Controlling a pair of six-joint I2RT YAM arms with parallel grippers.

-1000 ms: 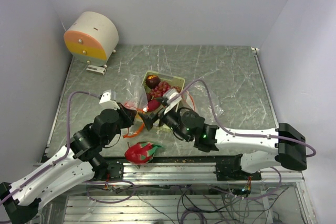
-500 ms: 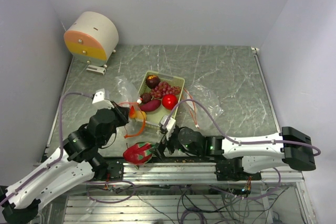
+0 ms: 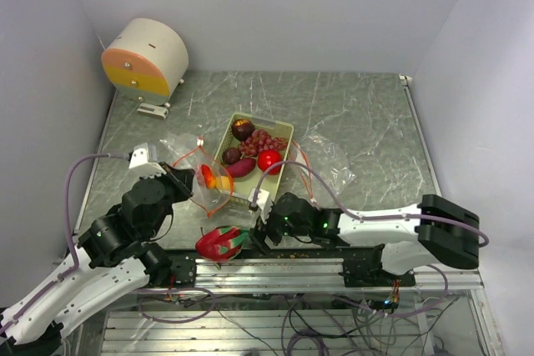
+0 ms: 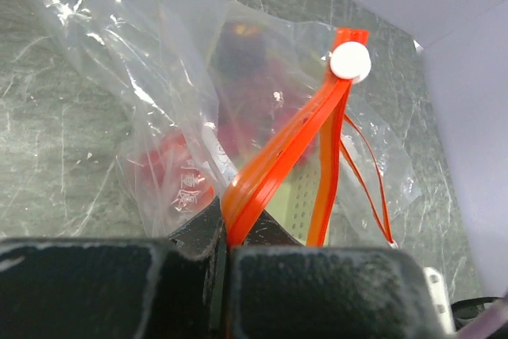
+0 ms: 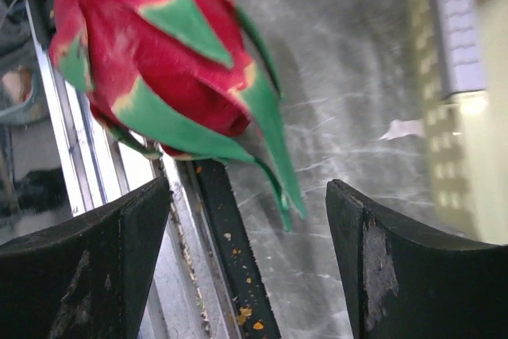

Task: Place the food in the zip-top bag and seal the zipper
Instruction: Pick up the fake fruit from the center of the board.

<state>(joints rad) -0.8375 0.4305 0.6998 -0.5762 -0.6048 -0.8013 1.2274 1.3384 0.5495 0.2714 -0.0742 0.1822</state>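
Note:
My left gripper (image 3: 187,178) is shut on the orange zipper strip (image 4: 278,156) of the clear zip-top bag (image 3: 203,183) and holds it up left of the tray. An orange (image 3: 220,181) and something red show inside the bag. The strip's white slider (image 4: 350,61) is at its far end. The pink-red dragon fruit (image 3: 219,242) lies at the table's near edge. My right gripper (image 3: 252,234) is open just right of it. In the right wrist view the dragon fruit (image 5: 151,69) lies ahead of the fingers (image 5: 397,275), one green tip between them.
The pale green tray (image 3: 283,129) holds a dark round fruit (image 3: 243,129), grapes (image 3: 261,141), a red apple (image 3: 269,161) and a purple sweet potato (image 3: 240,167). A second clear bag (image 3: 329,160) lies right of the tray. A round white-and-orange device (image 3: 146,57) stands at the back left.
My right gripper has pulled back from the bag and tray to the near edge beside the dragon fruit. My left gripper has moved left with the bag, which now holds the orange.

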